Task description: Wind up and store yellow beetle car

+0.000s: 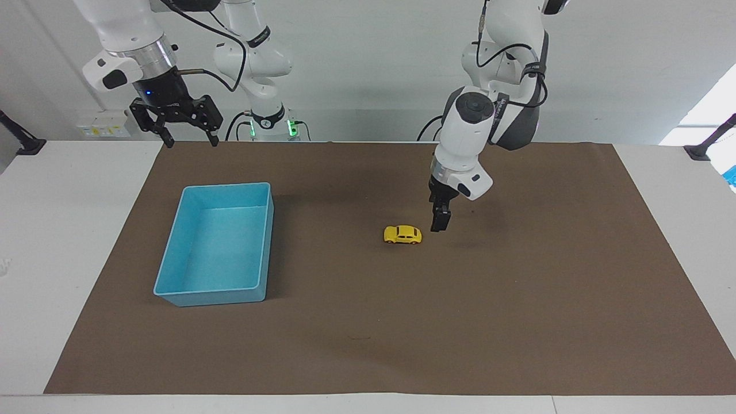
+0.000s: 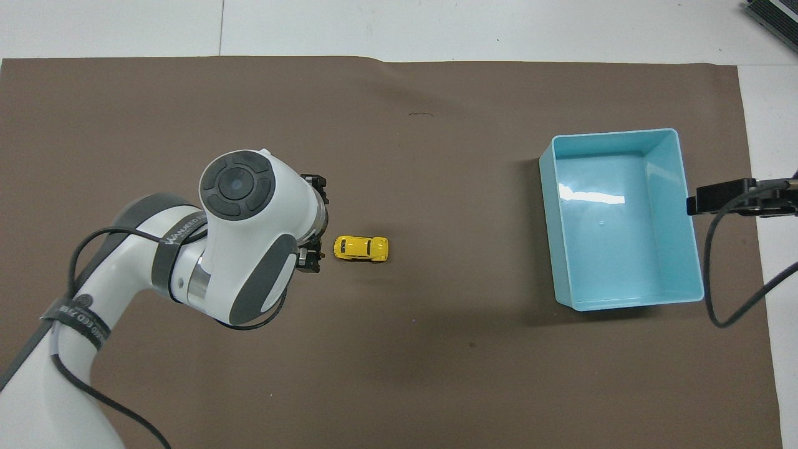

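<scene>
Left pincer (image 1: 440, 223), jaws apart, hangs just beside the tiny yellow beetle-shaped toy car (image 1: 402, 234); right pincer (image 1: 188, 138) waits apart; light-blue plastic bin (image 1: 172, 270) holds nothing.

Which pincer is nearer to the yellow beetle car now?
Left. The left pincer hangs beside the yellow beetle car, apart from it. The right pincer waits near the robots at the right arm's end, by the blue bin.
</scene>
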`<state>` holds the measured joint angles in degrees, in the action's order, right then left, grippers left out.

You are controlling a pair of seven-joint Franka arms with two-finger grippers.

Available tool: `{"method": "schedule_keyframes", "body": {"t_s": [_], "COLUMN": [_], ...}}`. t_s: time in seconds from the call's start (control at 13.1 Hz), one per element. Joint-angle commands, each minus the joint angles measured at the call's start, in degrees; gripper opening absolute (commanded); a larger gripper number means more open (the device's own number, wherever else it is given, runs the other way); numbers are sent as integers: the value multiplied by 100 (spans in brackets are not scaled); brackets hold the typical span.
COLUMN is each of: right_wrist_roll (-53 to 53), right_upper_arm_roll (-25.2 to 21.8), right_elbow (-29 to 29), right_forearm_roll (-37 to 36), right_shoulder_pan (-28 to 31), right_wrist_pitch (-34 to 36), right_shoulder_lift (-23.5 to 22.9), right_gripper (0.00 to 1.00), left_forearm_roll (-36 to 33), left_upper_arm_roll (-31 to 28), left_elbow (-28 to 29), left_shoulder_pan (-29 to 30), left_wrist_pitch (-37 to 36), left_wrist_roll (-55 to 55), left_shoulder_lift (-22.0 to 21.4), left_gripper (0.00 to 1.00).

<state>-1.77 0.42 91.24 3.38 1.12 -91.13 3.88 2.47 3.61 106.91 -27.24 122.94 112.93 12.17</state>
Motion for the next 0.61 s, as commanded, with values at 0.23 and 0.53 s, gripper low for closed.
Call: {"method": "schedule_keyframes", "body": {"t_s": [0.23,0.53], "right_wrist_roll": [-16,-16], "right_upper_arm_roll": [20,20], "right_elbow": [-1,-1], "right_forearm_roll": [110,110], "right_shoulder_pan": [73,73], "right_wrist_pitch": [16,16], "right_shoulder_lift": [51,43], "right_gripper": [100,100], "left_forearm_roll": [-36,-36], "left_upper_arm_roll": [-97,-114], "left_elbow": [5,14], "left_shoulder_pan": [-422,-695], "left_wrist_pitch": [459,642], "left_wrist_roll": [659,871], "left_shoulder_lift": [383,796], "left_gripper": [100,100]}}
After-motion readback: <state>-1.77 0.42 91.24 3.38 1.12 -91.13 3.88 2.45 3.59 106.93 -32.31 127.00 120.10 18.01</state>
